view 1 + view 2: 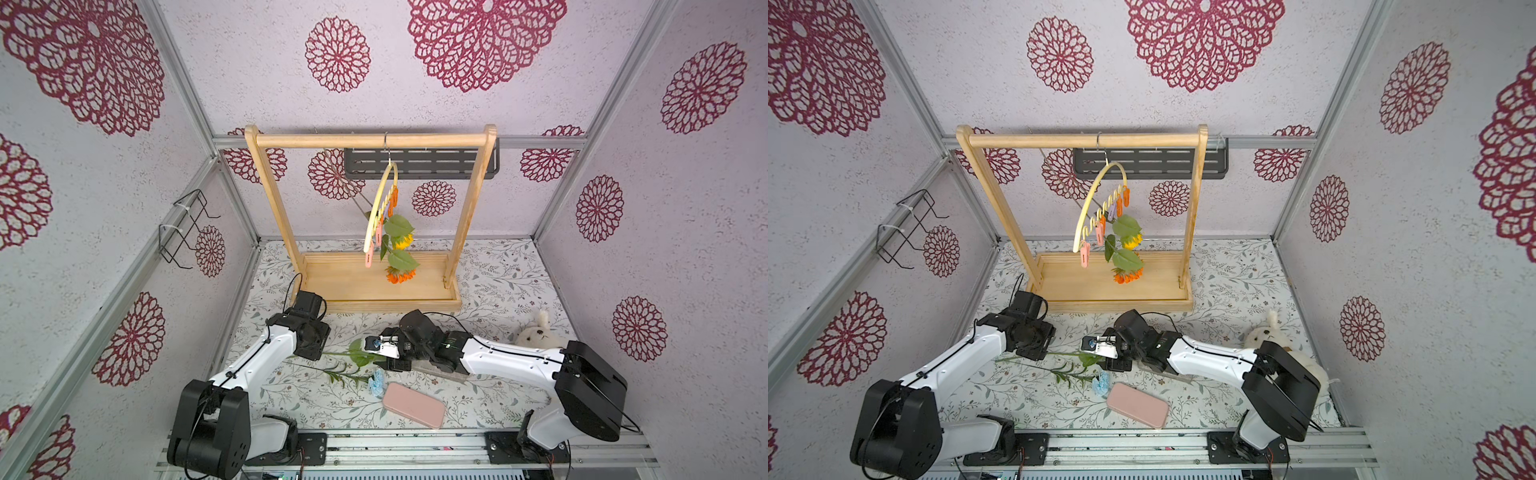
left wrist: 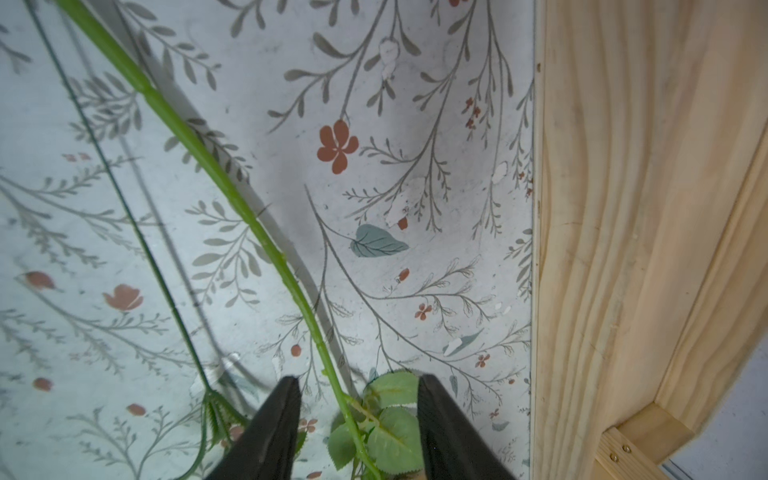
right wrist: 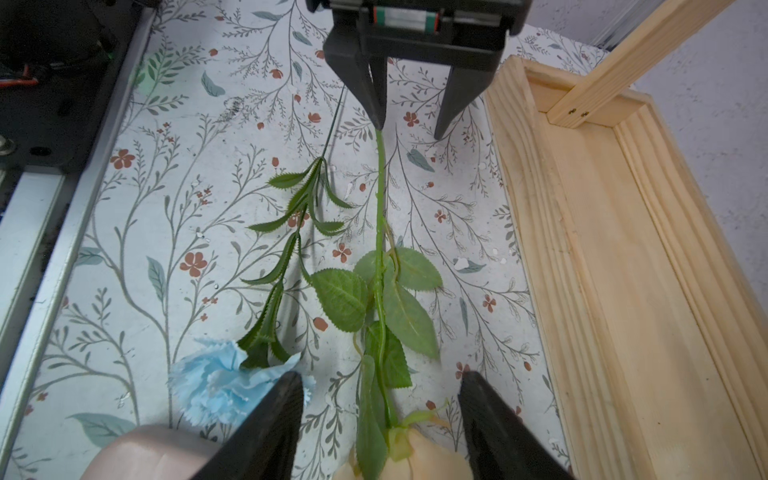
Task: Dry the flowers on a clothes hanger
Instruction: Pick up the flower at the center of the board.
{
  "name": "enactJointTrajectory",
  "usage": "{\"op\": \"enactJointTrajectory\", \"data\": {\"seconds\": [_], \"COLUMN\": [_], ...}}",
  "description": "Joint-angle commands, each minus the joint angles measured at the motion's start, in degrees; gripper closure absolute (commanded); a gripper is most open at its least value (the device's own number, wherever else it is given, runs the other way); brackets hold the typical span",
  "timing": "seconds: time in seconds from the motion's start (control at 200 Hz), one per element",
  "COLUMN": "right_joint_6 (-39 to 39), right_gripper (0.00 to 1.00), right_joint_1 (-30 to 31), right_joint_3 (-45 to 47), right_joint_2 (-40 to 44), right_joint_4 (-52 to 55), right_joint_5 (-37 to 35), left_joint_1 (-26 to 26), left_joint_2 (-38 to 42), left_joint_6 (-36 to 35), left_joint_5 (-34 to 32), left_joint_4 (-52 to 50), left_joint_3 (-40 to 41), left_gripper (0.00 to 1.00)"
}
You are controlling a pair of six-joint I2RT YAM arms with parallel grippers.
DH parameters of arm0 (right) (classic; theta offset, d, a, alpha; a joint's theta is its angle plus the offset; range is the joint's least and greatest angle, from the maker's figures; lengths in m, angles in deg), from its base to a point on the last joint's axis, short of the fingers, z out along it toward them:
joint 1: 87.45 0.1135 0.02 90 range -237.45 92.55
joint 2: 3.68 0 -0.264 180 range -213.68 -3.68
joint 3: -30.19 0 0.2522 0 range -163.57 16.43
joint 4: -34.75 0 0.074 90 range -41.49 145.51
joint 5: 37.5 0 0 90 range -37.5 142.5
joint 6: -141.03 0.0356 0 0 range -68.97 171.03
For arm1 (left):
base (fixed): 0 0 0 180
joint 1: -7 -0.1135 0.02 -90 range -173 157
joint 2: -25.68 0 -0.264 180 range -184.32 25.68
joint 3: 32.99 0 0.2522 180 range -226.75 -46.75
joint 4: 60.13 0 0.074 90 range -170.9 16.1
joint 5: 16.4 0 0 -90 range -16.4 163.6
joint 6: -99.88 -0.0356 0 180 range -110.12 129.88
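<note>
I see left gripper (image 2: 357, 380) jaws apart astride the rose stem (image 2: 249, 216) | right gripper (image 3: 380, 376) jaws apart above the rose bloom (image 3: 419, 457)

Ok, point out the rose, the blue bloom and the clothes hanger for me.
rose (image 3: 377, 286): right wrist view, stem among its leaves.
blue bloom (image 3: 216, 386): right wrist view, petals.
clothes hanger (image 1: 1102, 212): a top view, wavy lower bar by the clips.

The left arm (image 1: 257, 357) and right arm (image 1: 507, 357) had smooth white shells between bulky black joint housings (image 1: 590, 395). Thin black cables (image 1: 515, 348) ran along the white sections. Black base plates (image 1: 309, 449) carried small screws. The fingers (image 3: 266, 432) were black and tapered.
</note>
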Motion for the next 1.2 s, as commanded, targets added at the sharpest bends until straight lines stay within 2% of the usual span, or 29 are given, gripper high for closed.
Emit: {"op": "enactJointTrajectory", "data": {"seconds": [0.0, 0.105, 0.315, 0.415, 0.59, 0.7, 0.856, 0.941, 0.961, 1.036, 1.076, 1.146, 1.196], "right_joint_6": [-0.01, -0.11, -1.73, -2.16, -3.25, -3.88, -4.09, -4.20, -4.20, -4.45, -4.75, -5.16, -5.26], "right_gripper": [0.36, 0.36, 0.35, 0.35, 0.36, 0.36, 0.36, 0.36, 0.36, 0.35, 0.35, 0.35, 0.35], "right_joint_1": [0.26, 0.25, 0.26, 0.28, 0.26, 0.31, 0.28, 0.30, 0.30, 0.33, 0.30, 0.29, 0.33], "right_joint_3": [0.03, 0.91, 1.08, 0.57, 0.12, 0.00, 0.50, 0.39, 0.47, 0.76, 0.79, 0.46, 0.06], "right_joint_2": [3.12, 4.45, 4.86, 4.87, 5.98, 7.16, 8.28, 8.64, 8.71, 8.99, 8.99, 8.75, 8.52], "right_joint_4": [-0.84, -0.51, 0.46, 1.44, 3.35, 4.56, 4.94, 5.60, 5.66, 5.58, 5.70, 6.13, 6.28], "right_joint_5": [0.23, 0.16, 0.24, 0.40, 2.03, 1.61, 2.49, 2.05, 1.99, 2.06, 1.99, 1.83, 2.11], "left_joint_1": [0.53, 0.63, 1.10, 1.26, 1.40, 1.29, 1.50, 1.68, 1.76, 1.92, 1.95, 1.95, 2.02], "left_joint_2": [-1.84, -2.79, -6.29, -8.18, -11.06, -12.85, -14.87, -13.85, -13.39, -11.14, -9.79, -7.74, -6.59], "left_joint_6": [1.88, 3.91, 7.01, 6.44, 5.46, 5.30, 3.39, 4.26, 4.33, 4.45, 4.55, 4.75, 4.76], "left_joint_5": [-3.10, -3.56, -1.99, -2.40, -4.15, -4.48, -3.08, -2.61, -2.77, -3.53, -4.26, -4.81, -4.84], "left_joint_4": [-5.27, -5.68, 0.81, 2.01, 2.03, 1.33, 1.16, 1.63, 1.85, 1.49, 0.89, -0.13, -0.24], "left_joint_3": [-2.06, -1.74, 0.65, 0.43, -0.74, -1.65, -2.69, -2.13, -2.04, -2.20, -2.44, -2.73, -2.82], "left_gripper": [0.54, 0.55, 0.55, 0.67, 0.75, 0.98, 1.00, 1.00, 0.94, 0.91, 0.83, 0.61, 0.57]}}
